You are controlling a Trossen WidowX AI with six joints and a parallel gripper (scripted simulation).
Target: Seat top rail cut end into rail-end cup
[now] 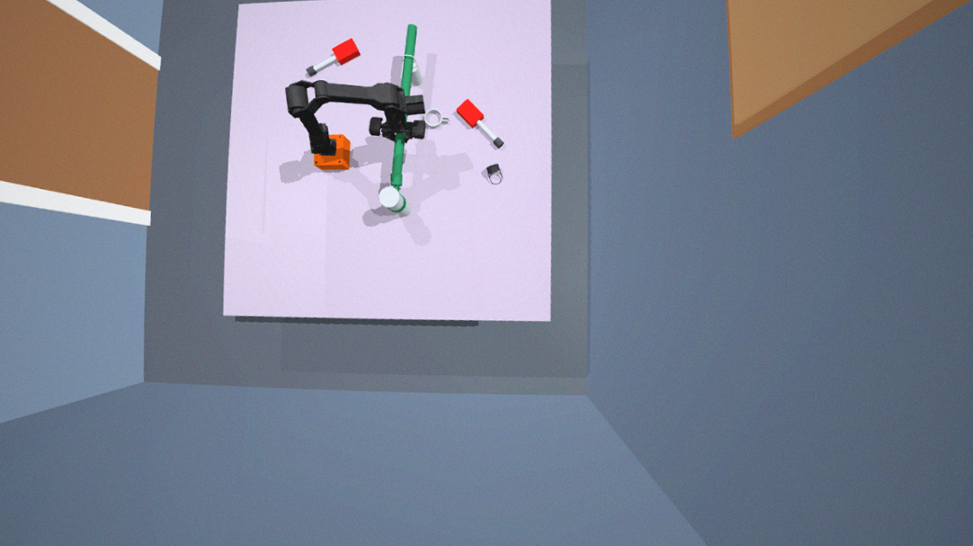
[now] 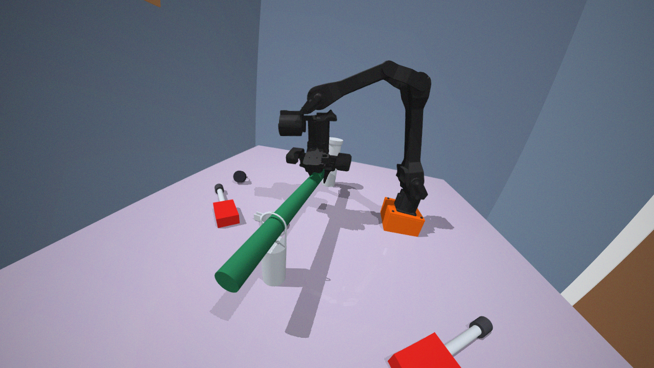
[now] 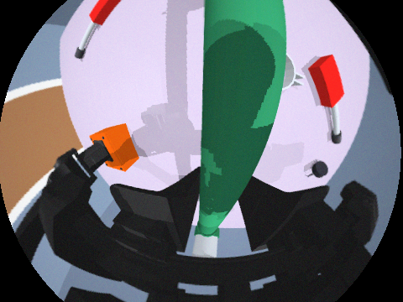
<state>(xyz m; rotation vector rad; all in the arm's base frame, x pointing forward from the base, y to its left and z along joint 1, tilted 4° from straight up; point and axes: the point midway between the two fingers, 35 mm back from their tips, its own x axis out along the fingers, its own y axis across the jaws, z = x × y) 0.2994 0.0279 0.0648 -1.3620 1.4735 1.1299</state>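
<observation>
The gripper (image 2: 318, 173) is clamped on the green rail (image 2: 265, 232), whose far end reaches the white post (image 1: 390, 198).

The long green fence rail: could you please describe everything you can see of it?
The long green fence rail is a smooth, matte round bar with a flat-cut near end. It lies roughly level above the table, threaded through a thin white loop atop a short grey post. The black gripper is clamped on it from above; its far end meets the big white post.
</observation>
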